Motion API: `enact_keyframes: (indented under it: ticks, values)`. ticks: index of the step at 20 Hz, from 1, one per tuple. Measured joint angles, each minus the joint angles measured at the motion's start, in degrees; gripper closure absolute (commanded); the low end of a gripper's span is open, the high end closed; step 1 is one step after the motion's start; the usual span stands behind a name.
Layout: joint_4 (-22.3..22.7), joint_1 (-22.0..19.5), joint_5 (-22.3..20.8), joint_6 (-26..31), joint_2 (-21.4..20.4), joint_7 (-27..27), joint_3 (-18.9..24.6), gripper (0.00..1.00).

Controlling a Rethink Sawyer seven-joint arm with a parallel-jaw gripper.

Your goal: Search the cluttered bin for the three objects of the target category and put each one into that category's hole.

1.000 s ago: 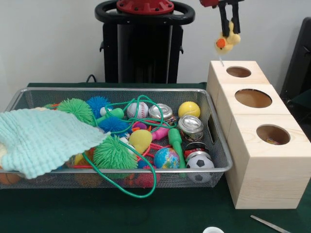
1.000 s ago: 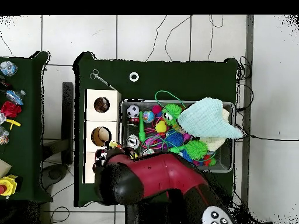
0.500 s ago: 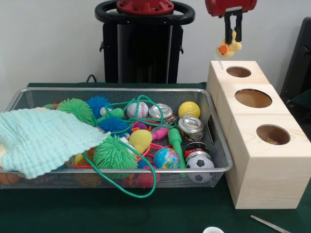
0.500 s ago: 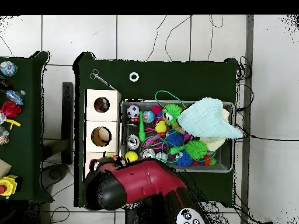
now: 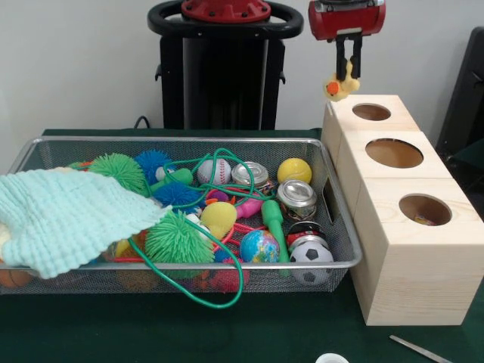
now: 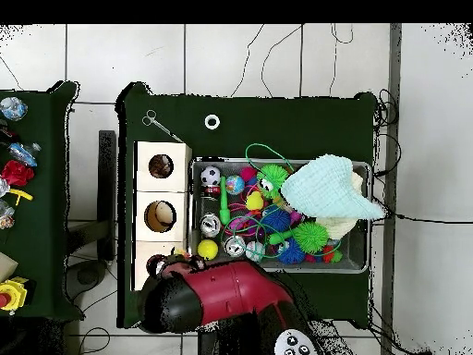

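High above the far end of the wooden box, the robot's claw hangs with its two dark fingers pinched narrow on a small yellow plush duck, the toy's orange bill turned toward the bin. The duck dangles in the air just beside the box's back corner, a little short of the farthest hole, and touches neither wood nor wire. From above, the red and black arm covers that end of the box, so only a bit of the duck can be made out there.

The step in hand looks to be the drop into a hole. To do it cleanly, the claw would need to carry the duck sideways until it sits squarely over the chosen opening, then come down close before letting go; released from where it hangs now, the soft toy could catch the box's edge and tumble onto the desk or back among the clutter. Which of the three holes belongs to the duck's kind the pictures do not say; the middle hole is widest, and the near hole already shows something inside.

In the wire bin the search is plainly not over: spiky green balls, a baseball, a yellow ball, a globe ball, a small soccer ball, two tins and a looping green cord lie heaped together, and a pale green cloth drapes over one end, hiding whatever lies beneath.
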Motion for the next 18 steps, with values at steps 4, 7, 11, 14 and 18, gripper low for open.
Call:
enact_keyframes:
  ticks: [4,7,11,14,18]
  values:
    - [-0.3,2.3,0.0,-4.0,2.8,0.0,-2.7,1.00]
    - [-0.7,4.4,0.3,-6.1,4.6,0.0,-4.1,1.00]
    - [-0.8,7.7,2.6,-6.8,5.9,0.0,-5.8,1.00]
    - [-0.8,9.2,4.5,-6.8,5.7,0.0,-6.3,1.00]
    - [-0.6,10.2,7.7,-6.8,4.2,0.0,-6.3,1.00]
